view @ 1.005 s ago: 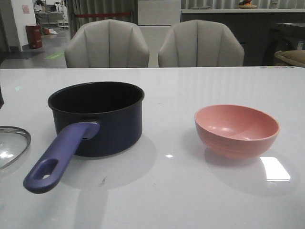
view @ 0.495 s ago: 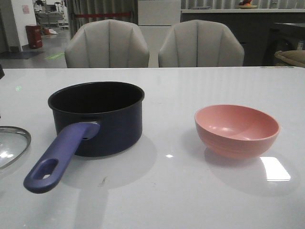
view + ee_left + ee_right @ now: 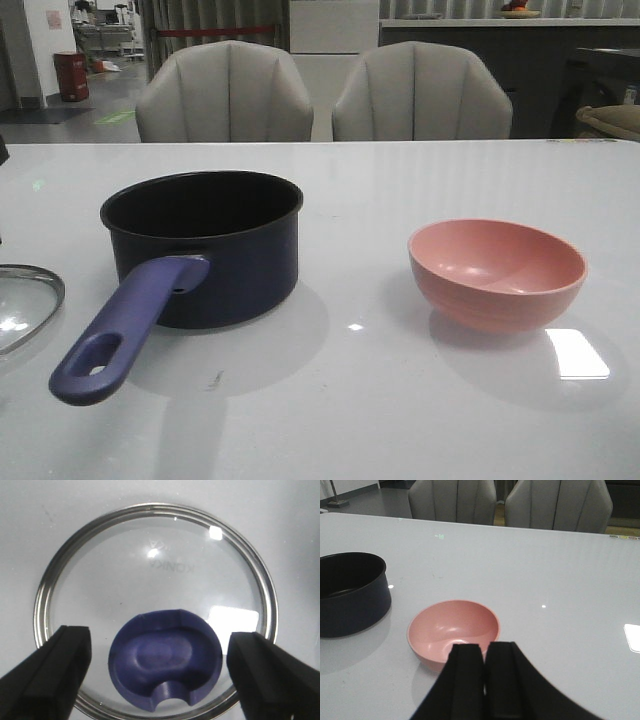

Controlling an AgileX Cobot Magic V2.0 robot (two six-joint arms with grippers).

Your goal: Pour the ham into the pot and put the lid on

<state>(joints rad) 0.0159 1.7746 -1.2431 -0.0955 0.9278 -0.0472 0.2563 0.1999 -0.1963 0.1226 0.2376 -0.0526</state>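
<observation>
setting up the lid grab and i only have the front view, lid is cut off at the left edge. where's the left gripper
Observer: The left gripper hangs directly above the lid, open, one finger on each side of the blue knob.
Operator: touching the knob yet
Observer: Can't tell the height, but neither finger touches the knob; there is a gap on both sides.
Operator: and the right one
Observer: The right gripper is shut and holds nothing, on the near side of the pink bowl.
Operator: any ham in that bowl
Observer: None shows; its inside looks bare in the right wrist view.
</observation>
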